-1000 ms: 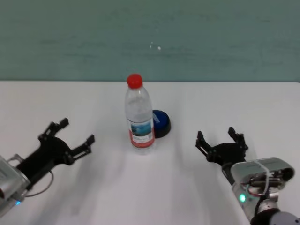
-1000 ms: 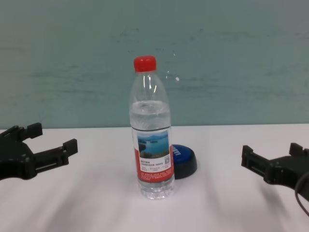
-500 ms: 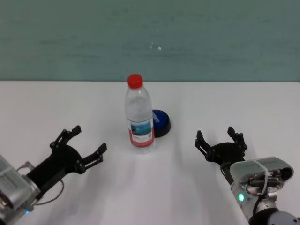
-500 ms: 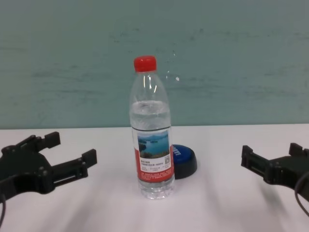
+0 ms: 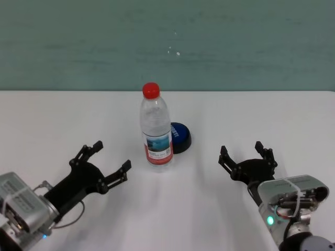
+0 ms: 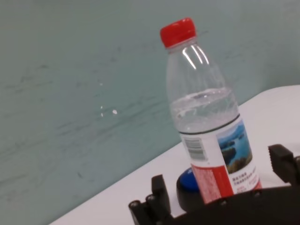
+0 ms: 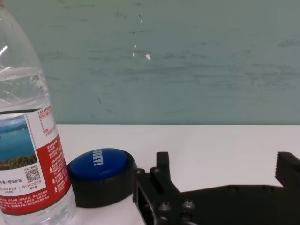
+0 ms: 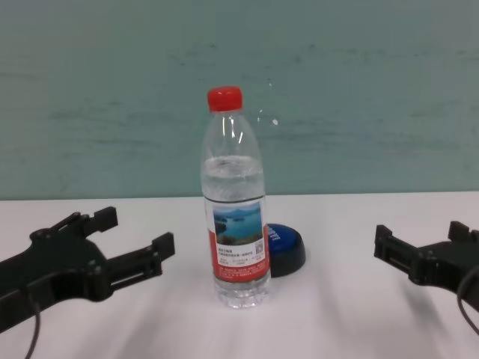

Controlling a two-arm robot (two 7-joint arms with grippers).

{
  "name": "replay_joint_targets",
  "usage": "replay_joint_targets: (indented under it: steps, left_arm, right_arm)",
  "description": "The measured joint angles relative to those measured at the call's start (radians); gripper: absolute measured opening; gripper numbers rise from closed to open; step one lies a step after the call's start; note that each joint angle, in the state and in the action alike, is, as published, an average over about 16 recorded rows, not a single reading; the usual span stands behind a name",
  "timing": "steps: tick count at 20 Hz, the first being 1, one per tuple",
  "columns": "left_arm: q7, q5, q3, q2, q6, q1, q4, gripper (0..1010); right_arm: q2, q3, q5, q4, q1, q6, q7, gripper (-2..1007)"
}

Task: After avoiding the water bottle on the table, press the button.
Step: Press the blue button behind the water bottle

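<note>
The left gripper (image 5: 107,162), fingers spread, is closing in on the upright water bottle (image 5: 155,126) that is screening the button (image 5: 179,136) behind it, while the right gripper (image 5: 246,156) is idling open, well apart

White table (image 5: 251,120) carries water bottle (image 5: 156,130), button (image 5: 180,137).

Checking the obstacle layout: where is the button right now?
In the head view the button sits near the table's centre, just behind the upright water bottle on its right, partly hidden by it.
</note>
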Motion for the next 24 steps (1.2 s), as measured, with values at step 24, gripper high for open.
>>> replay_joint_targets:
  steps: [24]
  left_arm:
    - [0.215,0.132,-0.018,-0.159,0.067,0.068,-0.001,1001]
  right_arm:
    - [0.000,0.000,0.000,0.000,0.000,0.000,0.000,1004]
